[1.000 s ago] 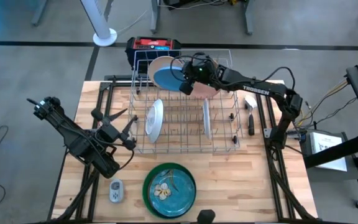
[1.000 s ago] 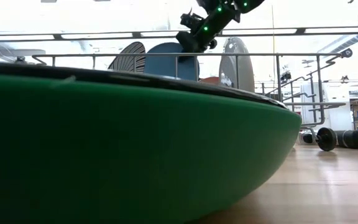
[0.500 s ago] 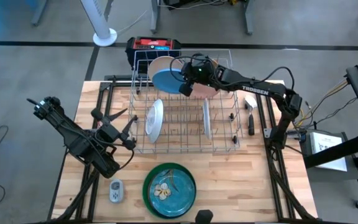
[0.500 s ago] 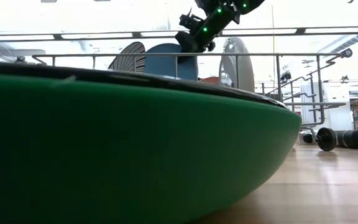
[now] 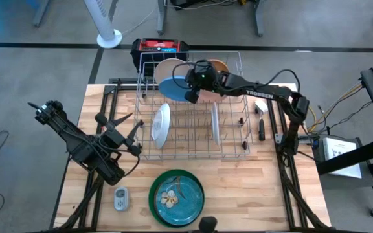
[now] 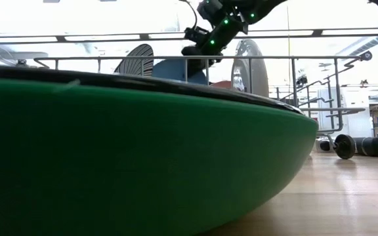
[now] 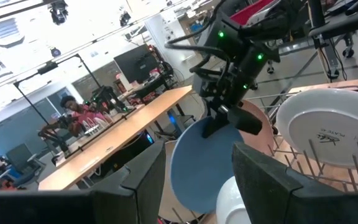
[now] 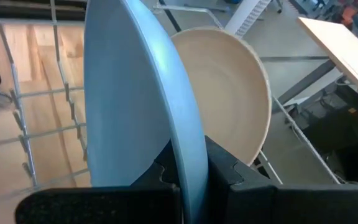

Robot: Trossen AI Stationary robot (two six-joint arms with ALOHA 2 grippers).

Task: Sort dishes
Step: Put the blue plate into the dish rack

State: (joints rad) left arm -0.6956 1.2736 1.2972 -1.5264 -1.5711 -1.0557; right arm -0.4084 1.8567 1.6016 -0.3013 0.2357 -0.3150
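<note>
Right gripper (image 5: 191,96) over far left part of silver wire dish rack (image 5: 232,154), fingers pinched tight on rim of round pale-blue plate (image 5: 172,84); plate on edge, upright, inside rack's far row; in right wrist view dark fingers (image 8: 229,171) clamped either side of blue plate's (image 8: 143,106) edge; round cream shallow bowl (image 8: 232,112) just behind blue plate, also on edge, very close to it, contact not discernible; same cream bowl (image 5: 168,65) visible from above at rack's far left corner; tan round dish (image 5: 217,65) at far rim of rack, just beside right arm; pink dish (image 5: 212,94) partly hidden under right arm, mid far row.

White round plate (image 5: 161,123) standing tilted in rack's left near section; second white plate (image 5: 215,123) upright on edge in right near section, well apart from first.

Left gripper (image 5: 133,133) high above table left of rack, near its left wall, fingers partly apart, nothing held; in left wrist view its two dark fingers (image 7: 145,177) spread, blue plate (image 7: 207,162) and right gripper (image 7: 219,118) seen beyond.

Large green round plate with blue patterned centre (image 5: 176,197) flat on wooden table (image 5: 264,194) at near edge, in front of rack; small grey gadget (image 5: 120,198) just left of it; green plate's rim (image 6: 143,164) filling most of low view.
</note>
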